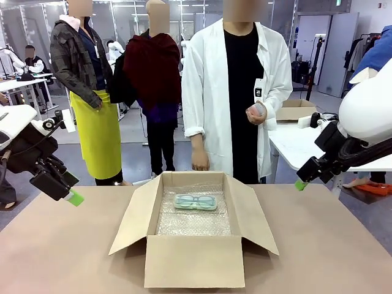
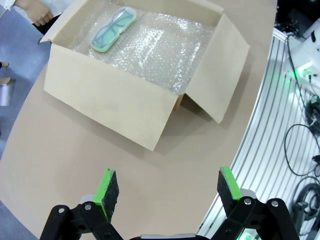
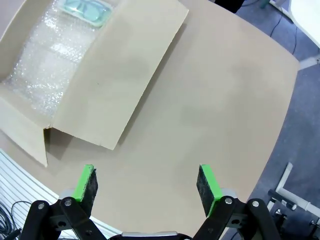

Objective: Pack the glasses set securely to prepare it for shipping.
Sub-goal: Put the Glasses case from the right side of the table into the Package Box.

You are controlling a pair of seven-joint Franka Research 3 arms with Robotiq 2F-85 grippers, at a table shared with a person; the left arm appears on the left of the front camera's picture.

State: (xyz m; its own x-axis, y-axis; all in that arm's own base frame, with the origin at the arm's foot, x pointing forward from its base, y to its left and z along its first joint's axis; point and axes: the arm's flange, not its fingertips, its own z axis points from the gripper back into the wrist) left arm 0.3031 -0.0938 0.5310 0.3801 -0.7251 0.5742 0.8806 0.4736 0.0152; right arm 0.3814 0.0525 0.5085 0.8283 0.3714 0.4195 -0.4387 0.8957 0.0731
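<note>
Inside the open cardboard box (image 1: 195,269), the mint-green case (image 1: 195,201) lies flat on bubble wrap (image 1: 193,225), close to the wall at 12 o'clock. At 9 o'clock from the box, the left gripper (image 2: 167,187) hangs above the brown surface (image 1: 61,257), fingers spread wide, holding nothing. At 3 o'clock, the right gripper (image 3: 145,182) is spread and empty too. Past the box at 12 o'clock, a person's hand (image 1: 254,113) holds a small pinkish thing (image 1: 260,109).
</note>
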